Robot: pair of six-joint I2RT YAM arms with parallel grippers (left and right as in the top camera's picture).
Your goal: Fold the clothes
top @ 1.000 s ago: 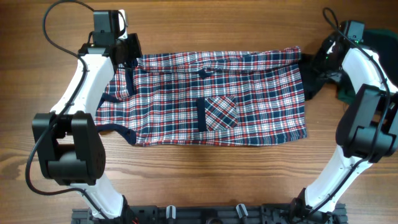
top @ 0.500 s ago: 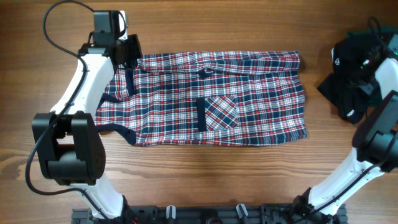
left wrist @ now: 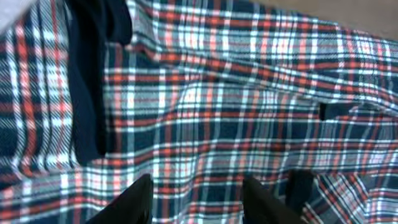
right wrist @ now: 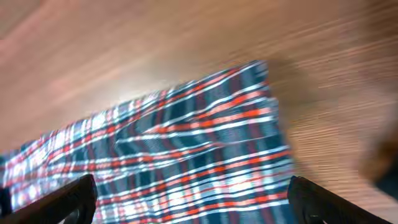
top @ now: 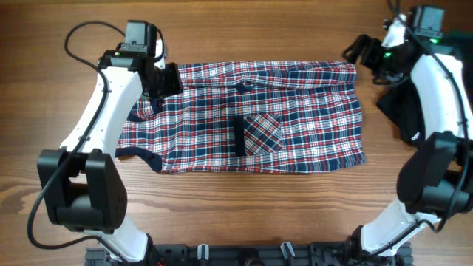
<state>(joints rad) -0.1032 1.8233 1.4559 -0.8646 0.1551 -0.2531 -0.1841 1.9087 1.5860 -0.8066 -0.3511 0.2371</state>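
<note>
The clothes lie on the wooden table. The red, navy and white plaid shirt is spread flat in the middle, chest pocket facing up. A black garment lies crumpled at the right, beside the shirt. My left gripper hovers over the shirt's upper left corner; in the left wrist view its jaws stand apart over plaid cloth and a navy strip. My right gripper is at the shirt's upper right corner, jaws spread wide above the plaid corner, holding nothing.
Bare wood table surrounds the shirt on all sides. The two arm bases and a black rail sit along the front edge. The right arm reaches over the black garment.
My right gripper carried the black garment out to the right, let it go, then came back to the shirt's upper right corner. My left gripper shifted slightly right and inward over the shirt.
</note>
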